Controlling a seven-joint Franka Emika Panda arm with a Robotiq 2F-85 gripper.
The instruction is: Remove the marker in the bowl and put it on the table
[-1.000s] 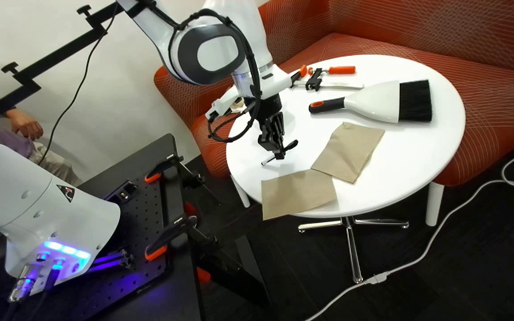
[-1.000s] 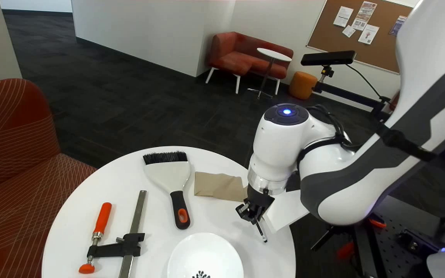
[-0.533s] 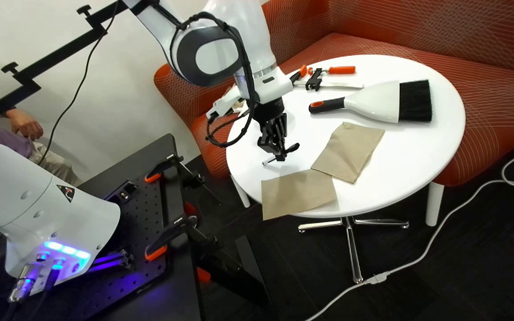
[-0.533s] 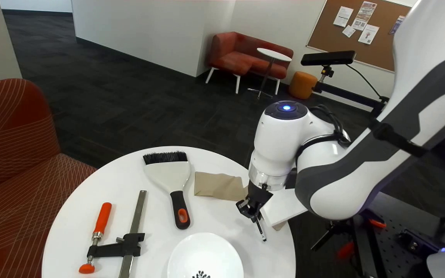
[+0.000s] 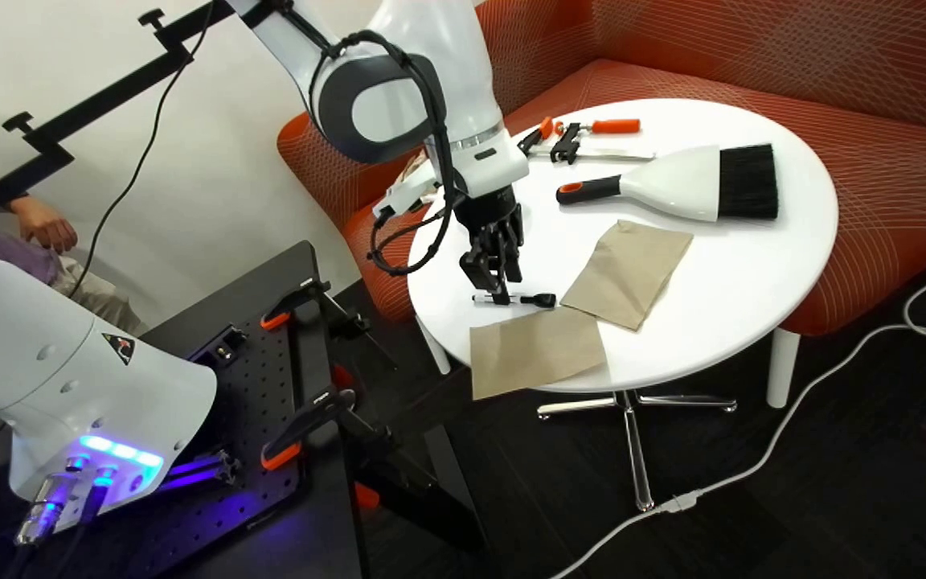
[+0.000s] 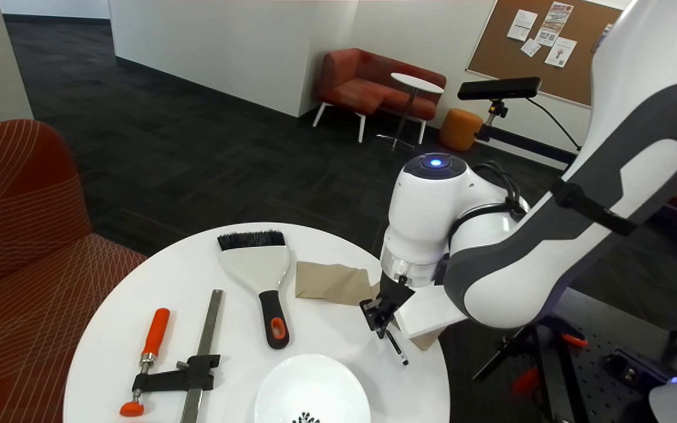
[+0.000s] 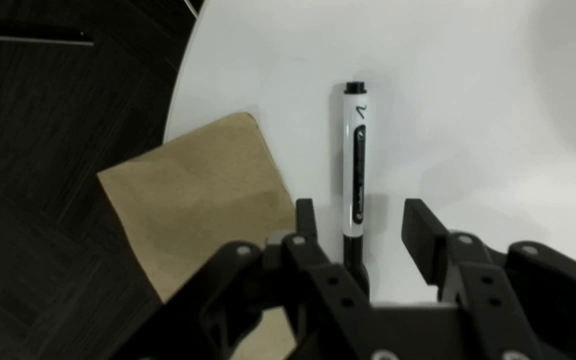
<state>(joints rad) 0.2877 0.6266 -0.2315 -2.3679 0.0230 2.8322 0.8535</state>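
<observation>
White-barrelled, the marker (image 7: 355, 170) lies flat, no longer tilted, on the surface (image 7: 278, 55) at two o'clock from the bowl (image 6: 312, 386) in an exterior view; the tool (image 7: 359, 215) stands spread astride it, so placing looks done.

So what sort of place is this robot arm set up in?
Probably a shared lounge in an office or similar building: there's a rust-red sofa beside the round white table, another sofa farther off, and papers on a brown notice board.
</observation>
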